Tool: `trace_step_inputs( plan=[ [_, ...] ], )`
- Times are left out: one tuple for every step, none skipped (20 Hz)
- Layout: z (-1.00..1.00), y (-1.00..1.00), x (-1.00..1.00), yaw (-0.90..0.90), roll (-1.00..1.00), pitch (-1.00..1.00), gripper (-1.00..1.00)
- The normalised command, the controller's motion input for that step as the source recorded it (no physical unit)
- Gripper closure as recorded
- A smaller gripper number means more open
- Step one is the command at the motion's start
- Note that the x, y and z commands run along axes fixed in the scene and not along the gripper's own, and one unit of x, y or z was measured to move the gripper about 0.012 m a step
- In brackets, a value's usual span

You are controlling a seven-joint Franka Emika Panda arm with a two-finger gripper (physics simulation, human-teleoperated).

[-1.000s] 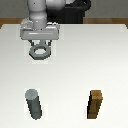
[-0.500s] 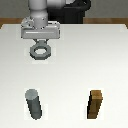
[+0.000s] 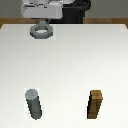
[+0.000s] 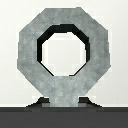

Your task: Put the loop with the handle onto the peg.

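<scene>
The loop with the handle (image 3: 41, 31) is a grey ring hanging flat under my gripper (image 3: 42, 22), lifted above the far side of the white table. The gripper is shut on the loop's short handle. In the wrist view the ring (image 4: 30, 45) fills the frame, with its handle (image 4: 65, 92) running down between the dark fingertips (image 4: 42, 104). The peg (image 3: 33, 104), an upright grey cylinder, stands near the front of the table towards the exterior view's left, well away from the loop.
A brown wooden block (image 3: 96, 105) stands upright near the front, towards the exterior view's right and level with the peg. The white table (image 3: 70, 65) spans the view. The robot's dark base (image 3: 75, 12) is at the back.
The gripper has risen with the loop in it, higher above the table, and has drifted slightly towards the exterior view's right. The peg and block have not moved.
</scene>
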Motion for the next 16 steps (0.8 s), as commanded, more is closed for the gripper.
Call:
trace_step_inputs(
  plan=[
    [1.0, 0.0, 0.0, 0.0, 0.0, 0.0, 1.0],
    [1.0, 0.0, 0.0, 0.0, 0.0, 0.0, 1.0],
    [1.0, 0.0, 0.25, 0.0, 0.0, 0.0, 1.0],
    [0.0, 0.0, 0.0, 0.0, 0.0, 0.0, 1.0],
    [0.0, 0.0, 1.0, 0.0, 0.0, 0.0, 1.0],
    [0.0, 0.0, 1.0, 0.0, 0.0, 0.0, 1.0],
    [0.0, 0.0, 1.0, 0.0, 0.0, 0.0, 1.0],
    [0.0, 0.0, 1.0, 0.0, 0.0, 0.0, 1.0],
    [0.0, 0.0, 1.0, 0.0, 0.0, 0.0, 1.0],
    [0.0, 0.0, 1.0, 0.0, 0.0, 0.0, 1.0],
    [0.0, 0.0, 1.0, 0.0, 0.0, 0.0, 1.0],
    [0.0, -0.2, 1.0, 0.0, 0.0, 0.0, 1.0],
    [0.0, 0.0, 0.0, 0.0, 0.0, 0.0, 1.0],
    [0.0, -1.0, 0.0, 0.0, 0.0, 0.0, 1.0],
    [0.0, -1.0, 0.0, 0.0, 0.0, 0.0, 1.0],
    [0.0, 0.0, 0.0, 0.0, 0.0, 0.0, 1.0]
  ],
)
